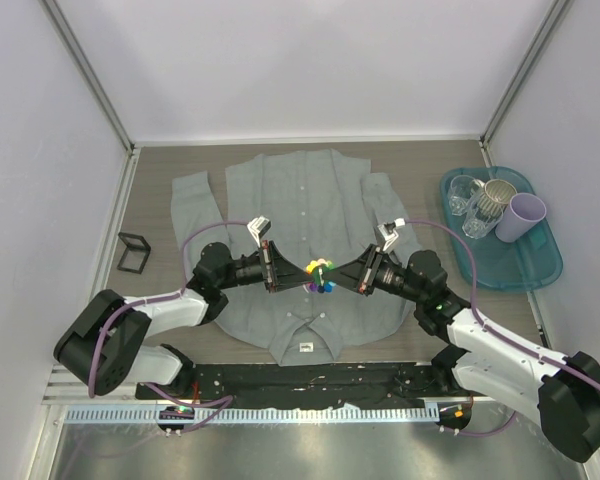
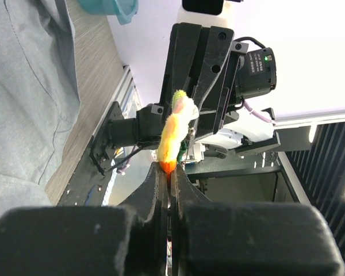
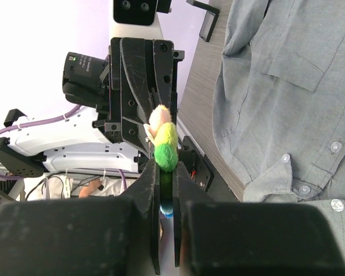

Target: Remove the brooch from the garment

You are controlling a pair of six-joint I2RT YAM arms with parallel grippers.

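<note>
The grey shirt [image 1: 300,215] lies flat on the table, collar toward the arms. The rainbow flower brooch [image 1: 322,275] is held in the air above the shirt's lower middle, between both grippers. My left gripper [image 1: 292,279] is shut on its orange edge [image 2: 168,165]. My right gripper [image 1: 348,279] is shut on its green and blue petals [image 3: 167,154]. The two grippers face each other tip to tip. The shirt also shows in the left wrist view [image 2: 29,98] and the right wrist view [image 3: 287,92], below the brooch and apart from it.
A teal tray [image 1: 540,272] at the right holds glasses, a mug and a lilac cup. A small black stand [image 1: 133,252] sits left of the shirt's sleeve. White walls enclose the table on three sides.
</note>
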